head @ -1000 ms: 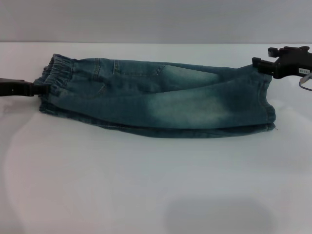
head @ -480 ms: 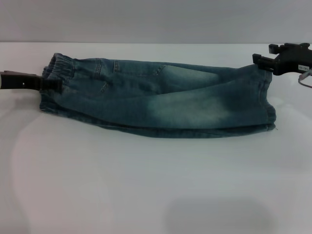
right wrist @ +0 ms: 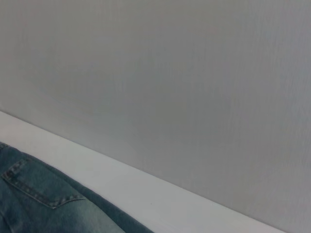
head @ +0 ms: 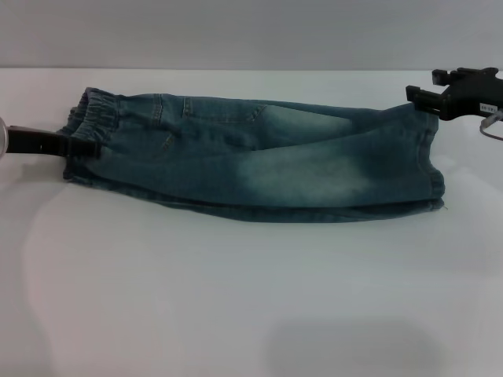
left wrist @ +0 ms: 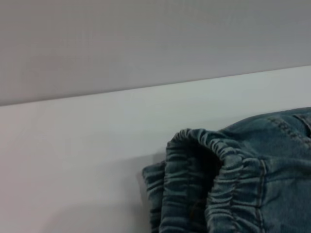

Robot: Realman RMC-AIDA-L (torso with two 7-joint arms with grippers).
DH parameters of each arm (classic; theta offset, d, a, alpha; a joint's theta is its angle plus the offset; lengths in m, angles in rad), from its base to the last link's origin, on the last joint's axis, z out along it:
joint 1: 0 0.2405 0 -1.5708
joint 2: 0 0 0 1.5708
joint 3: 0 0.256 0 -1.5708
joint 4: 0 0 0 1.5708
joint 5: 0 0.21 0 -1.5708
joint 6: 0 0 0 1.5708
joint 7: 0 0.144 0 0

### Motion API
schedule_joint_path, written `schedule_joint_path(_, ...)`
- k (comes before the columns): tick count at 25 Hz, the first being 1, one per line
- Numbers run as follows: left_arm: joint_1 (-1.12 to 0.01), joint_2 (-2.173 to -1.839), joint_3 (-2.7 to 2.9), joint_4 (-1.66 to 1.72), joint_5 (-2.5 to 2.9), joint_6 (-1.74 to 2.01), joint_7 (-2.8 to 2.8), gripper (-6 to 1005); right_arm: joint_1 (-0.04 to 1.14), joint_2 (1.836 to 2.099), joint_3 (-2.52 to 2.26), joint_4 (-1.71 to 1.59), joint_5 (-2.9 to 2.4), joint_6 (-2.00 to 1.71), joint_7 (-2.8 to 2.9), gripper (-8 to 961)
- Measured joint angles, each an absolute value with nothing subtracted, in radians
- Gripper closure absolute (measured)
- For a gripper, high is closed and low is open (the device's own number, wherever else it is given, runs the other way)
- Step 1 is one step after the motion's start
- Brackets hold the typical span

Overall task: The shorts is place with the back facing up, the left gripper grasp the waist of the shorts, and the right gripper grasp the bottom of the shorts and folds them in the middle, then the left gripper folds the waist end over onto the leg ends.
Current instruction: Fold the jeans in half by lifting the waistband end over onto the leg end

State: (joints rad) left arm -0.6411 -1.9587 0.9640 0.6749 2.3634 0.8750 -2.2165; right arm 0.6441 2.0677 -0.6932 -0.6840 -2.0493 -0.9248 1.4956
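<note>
While one pair of shorts (head: 251, 161) lies folded lengthwise on the white bench (head: 236, 298), waist (head: 93, 118) to the left and leg ends (head: 428, 169) to the right, the left hand (head: 75, 147) touches the waist; its grip cannot be told. The right hand (head: 420, 98) sits open beside the hems, its small white label unreadable.
</note>
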Motion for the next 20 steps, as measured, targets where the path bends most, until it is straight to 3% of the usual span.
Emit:
schedule_joint_path(17, -0.635, -1.962, 0.965, 0.674, 2.364, 0.901, -2.223, 172, 0.648, 2.068, -0.693, -0.678, -2.049, -0.924, 1.493, 425)
schedule_joint_path(20, -0.632, -1.967, 0.965, 0.682, 2.364, 0.896, -2.221, 359, 0.646, 2.068, -0.693, -0.678, -2.049, -0.923, 1.492, 425)
